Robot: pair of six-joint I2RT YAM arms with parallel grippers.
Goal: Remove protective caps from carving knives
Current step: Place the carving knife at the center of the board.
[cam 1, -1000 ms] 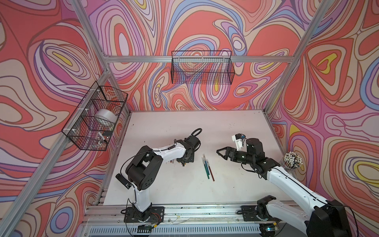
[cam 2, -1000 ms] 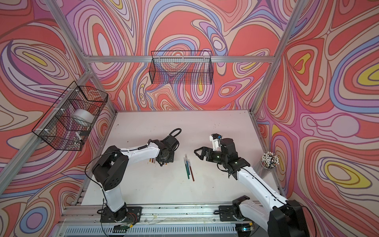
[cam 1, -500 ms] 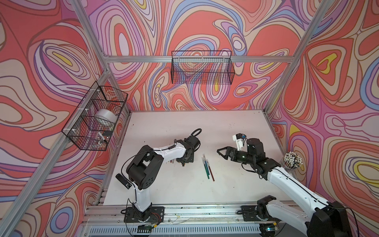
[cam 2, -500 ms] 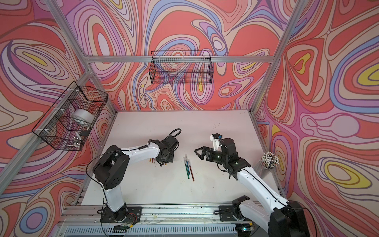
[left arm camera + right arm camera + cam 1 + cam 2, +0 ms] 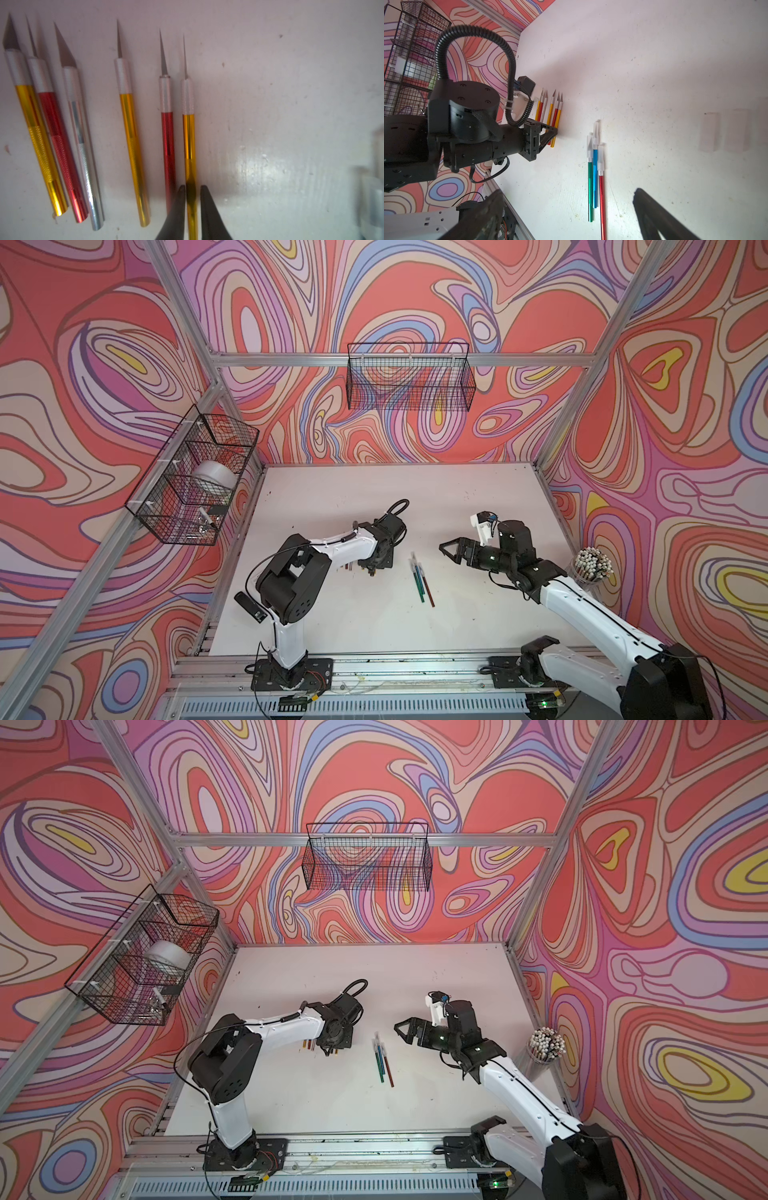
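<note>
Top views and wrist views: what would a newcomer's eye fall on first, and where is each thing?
The swirling red, pink and purple patterned walls enclose the white table. Beside the left gripper lie six bare-bladed carving knives with gold, red and silver metal handles; its fingers flank the outermost gold one. Mid-table lie three green, blue and red knives wearing translucent white caps.

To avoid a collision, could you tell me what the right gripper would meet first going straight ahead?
Likely the three capped knives lying just ahead of the right gripper; if it passes above them, the left gripper.
</note>
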